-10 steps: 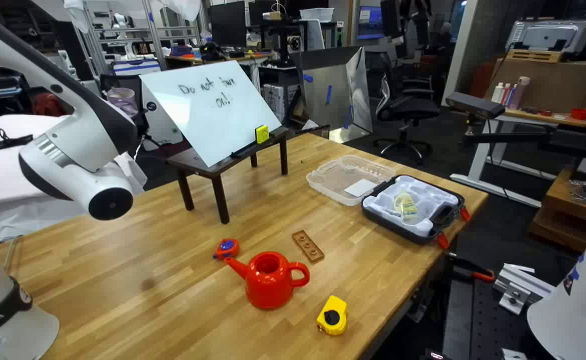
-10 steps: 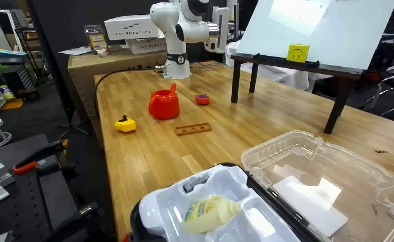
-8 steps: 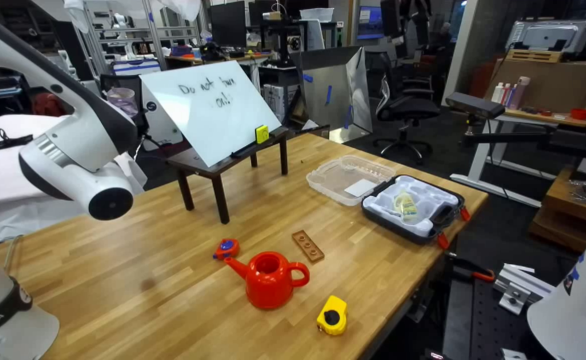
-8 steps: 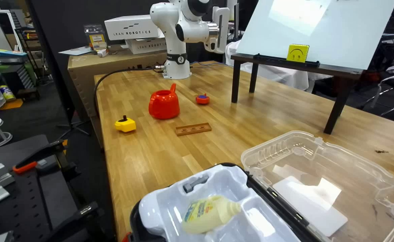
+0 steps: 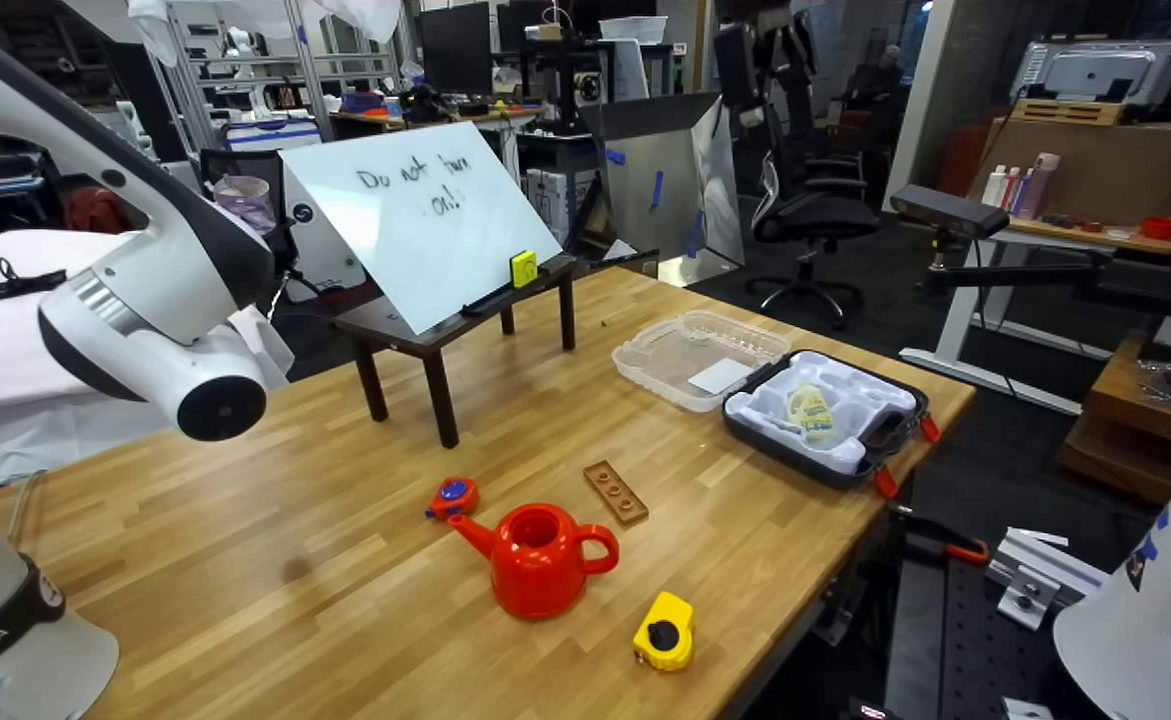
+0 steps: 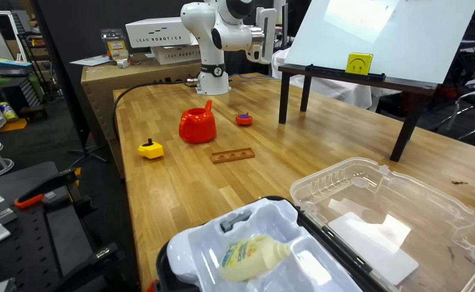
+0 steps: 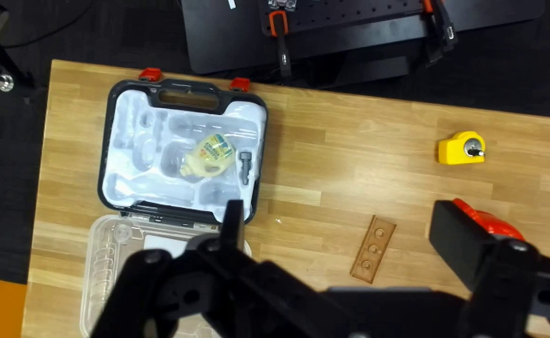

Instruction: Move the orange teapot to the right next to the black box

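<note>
The orange teapot [image 5: 537, 565] stands upright on the wooden table, spout and loop handle showing; it is also in an exterior view [image 6: 198, 126]. In the wrist view part of the teapot [image 7: 495, 224] shows behind the right finger. The black box [image 5: 790, 462] lies open at the table's end, with a white insert, a yellow bottle and a grey bolt; its rim also shows in an exterior view [image 6: 163, 259] and the wrist view [image 7: 106, 157]. My gripper [image 7: 338, 209] is open and empty, above the table between box and teapot; its dark fingers [image 5: 770, 95] hang at an exterior view's top edge.
A brown studded plate [image 7: 373, 249] lies below the gripper. A yellow tape measure [image 5: 665, 632] is near the teapot and table edge. A small red-blue piece [image 5: 453, 497] lies by the spout. A clear lid [image 5: 690, 355] adjoins the box. A whiteboard stand [image 5: 425, 230] and another arm [image 5: 170, 290] stand beyond.
The gripper's dark fingers at the top of an exterior view have moved left and slightly down. The teapot, the box and the other table objects have not moved.
</note>
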### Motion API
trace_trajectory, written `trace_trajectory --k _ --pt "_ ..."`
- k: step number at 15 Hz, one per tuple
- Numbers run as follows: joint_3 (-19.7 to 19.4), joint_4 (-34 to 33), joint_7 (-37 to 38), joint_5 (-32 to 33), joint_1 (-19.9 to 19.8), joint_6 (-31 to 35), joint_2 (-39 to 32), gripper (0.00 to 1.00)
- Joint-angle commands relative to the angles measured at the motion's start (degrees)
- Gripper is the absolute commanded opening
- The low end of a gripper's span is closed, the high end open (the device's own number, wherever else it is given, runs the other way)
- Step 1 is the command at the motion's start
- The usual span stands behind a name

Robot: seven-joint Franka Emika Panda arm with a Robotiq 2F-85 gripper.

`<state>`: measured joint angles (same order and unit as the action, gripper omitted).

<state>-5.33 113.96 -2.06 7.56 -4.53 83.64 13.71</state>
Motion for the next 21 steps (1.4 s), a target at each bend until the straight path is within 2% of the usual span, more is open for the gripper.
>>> trace_trajectory --k 1,7,9,15,16,17,18,21 --pt "0.26 -0.16 0.15 0.0 0.19 -0.14 -0.6 1.0" --pt "-0.06 -0.17 0.18 -0.01 0.08 -0.17 -0.29 1.0" --pt "-0.42 0.32 -1.12 -1.14 0.21 1.98 0.22 1.0" --pt "-0.06 1.63 -8.54 -9.0 2.63 18.63 0.7 1.0" --pt "1.02 2.09 -9.13 -6.12 3.04 20.21 0.33 1.0" --pt "1.72 2.52 -9.33 -3.8 3.3 21.09 0.02 1.0" --pt "1.17 0.81 -7.32 -6.16 3.05 18.26 -0.46 1.0" --pt "1.43 1.1 -7.14 -5.85 3.2 18.58 -0.6 1.0"
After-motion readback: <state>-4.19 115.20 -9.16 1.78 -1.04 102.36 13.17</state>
